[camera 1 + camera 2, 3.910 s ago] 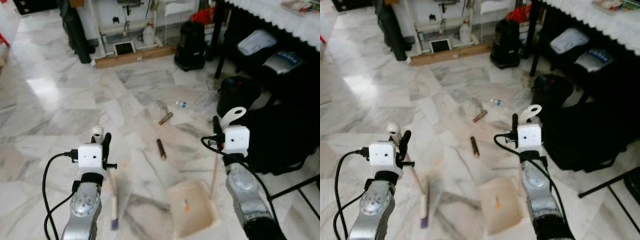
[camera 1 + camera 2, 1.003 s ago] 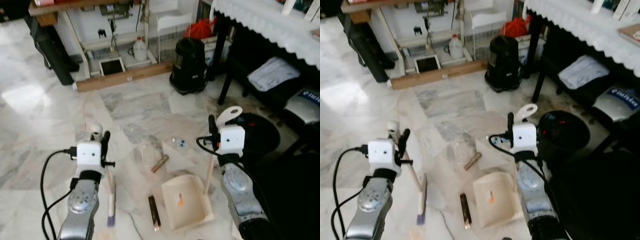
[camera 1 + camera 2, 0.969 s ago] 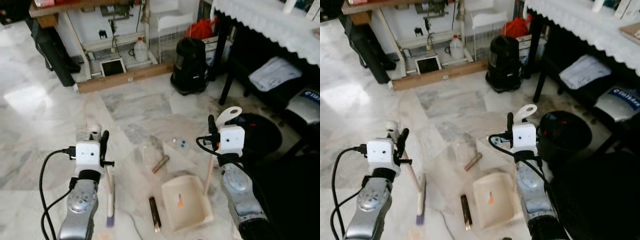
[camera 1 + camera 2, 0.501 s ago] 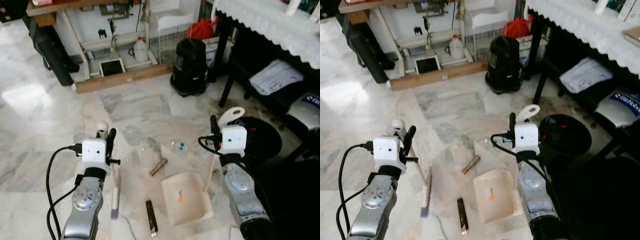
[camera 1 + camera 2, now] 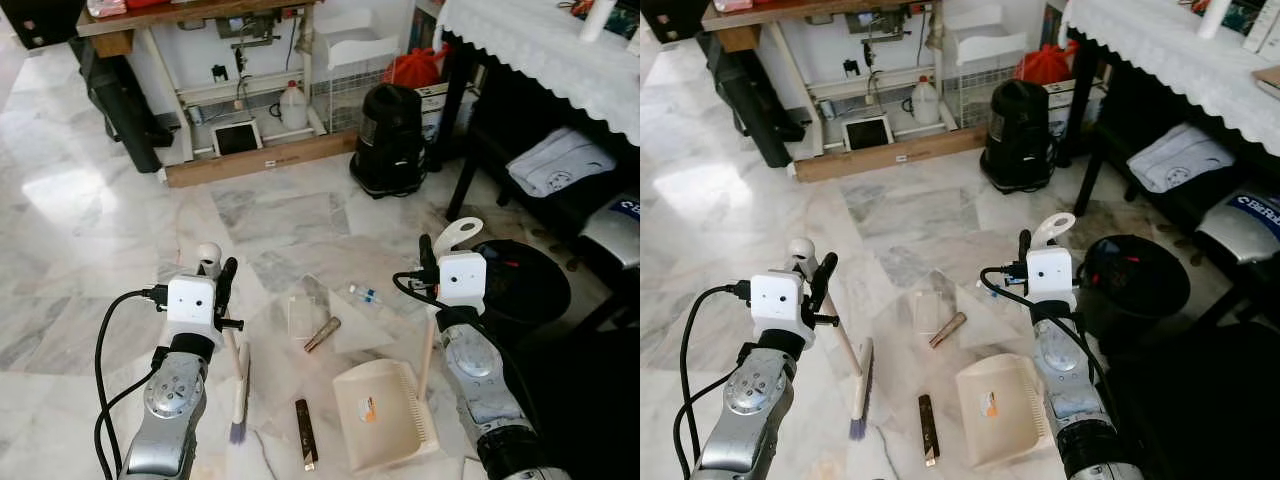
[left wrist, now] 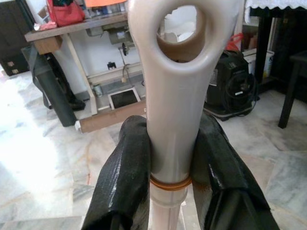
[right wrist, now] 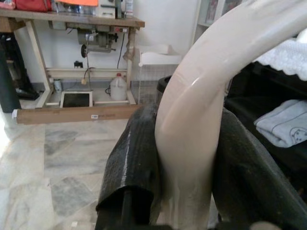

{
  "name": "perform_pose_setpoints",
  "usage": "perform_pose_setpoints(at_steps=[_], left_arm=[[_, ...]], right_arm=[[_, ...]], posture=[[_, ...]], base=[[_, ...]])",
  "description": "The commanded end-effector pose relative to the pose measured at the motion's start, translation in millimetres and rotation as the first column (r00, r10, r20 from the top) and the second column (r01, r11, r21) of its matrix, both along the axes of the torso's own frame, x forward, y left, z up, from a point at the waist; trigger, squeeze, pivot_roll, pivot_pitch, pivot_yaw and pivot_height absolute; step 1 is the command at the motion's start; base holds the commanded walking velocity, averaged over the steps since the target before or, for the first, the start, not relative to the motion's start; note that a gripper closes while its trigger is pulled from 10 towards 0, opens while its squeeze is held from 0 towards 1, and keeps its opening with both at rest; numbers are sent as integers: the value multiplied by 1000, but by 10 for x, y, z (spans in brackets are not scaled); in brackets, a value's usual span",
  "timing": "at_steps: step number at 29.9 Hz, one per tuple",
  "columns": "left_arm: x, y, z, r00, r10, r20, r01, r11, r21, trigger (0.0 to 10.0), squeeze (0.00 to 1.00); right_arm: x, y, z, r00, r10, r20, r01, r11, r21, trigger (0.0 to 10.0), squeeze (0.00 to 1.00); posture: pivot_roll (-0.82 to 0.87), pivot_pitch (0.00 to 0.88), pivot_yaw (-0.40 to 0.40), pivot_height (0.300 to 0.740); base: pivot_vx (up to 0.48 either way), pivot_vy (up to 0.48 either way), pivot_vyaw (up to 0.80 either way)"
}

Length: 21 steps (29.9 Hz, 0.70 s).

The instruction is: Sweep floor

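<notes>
My left gripper [image 6: 170, 158] pinches the light, stiff broom [image 5: 238, 385] by its handle at lower left, my right gripper [image 7: 184, 167] clamps the dustpan [image 5: 385, 415] handle at lower centre; both look slick plastic, so grip high

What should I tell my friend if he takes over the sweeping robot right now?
Left gripper: fingers shut on the brush handle; brush head down on the floor.
Right gripper: fingers shut on the dustpan handle; dustpan flat on the floor.
Done: no litter lies in the pan yet.
Left: the dark stick between brush and pan, the brown tube, clear wrapper and small bottle beyond the pan.
</notes>
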State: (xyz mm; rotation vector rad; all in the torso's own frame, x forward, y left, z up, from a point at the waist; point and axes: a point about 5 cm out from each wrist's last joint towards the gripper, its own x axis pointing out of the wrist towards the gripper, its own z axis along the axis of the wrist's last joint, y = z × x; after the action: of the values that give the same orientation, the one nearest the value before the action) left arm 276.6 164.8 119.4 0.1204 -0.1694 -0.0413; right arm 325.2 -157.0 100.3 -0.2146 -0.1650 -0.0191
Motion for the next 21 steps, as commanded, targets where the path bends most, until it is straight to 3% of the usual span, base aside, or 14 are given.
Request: perform_pose_setpoints(at_steps=[1, 21], left_arm=[[-6, 35, 40, 1000, 1, 5, -1, 1000, -7, 10000, 0], [-137, 85, 57, 1000, -4, -31, 3, 999, -42, 10000, 0]], right_arm=[[23, 40, 20, 1000, 2, 20, -2, 1000, 7, 10000, 0], [63, 96, -167, 999, -14, -44, 15, 1000, 2, 10000, 0]], posture=[[128, 130, 78, 740], [191, 176, 89, 740]], base=[[0, 0, 0], [0, 0, 0]])
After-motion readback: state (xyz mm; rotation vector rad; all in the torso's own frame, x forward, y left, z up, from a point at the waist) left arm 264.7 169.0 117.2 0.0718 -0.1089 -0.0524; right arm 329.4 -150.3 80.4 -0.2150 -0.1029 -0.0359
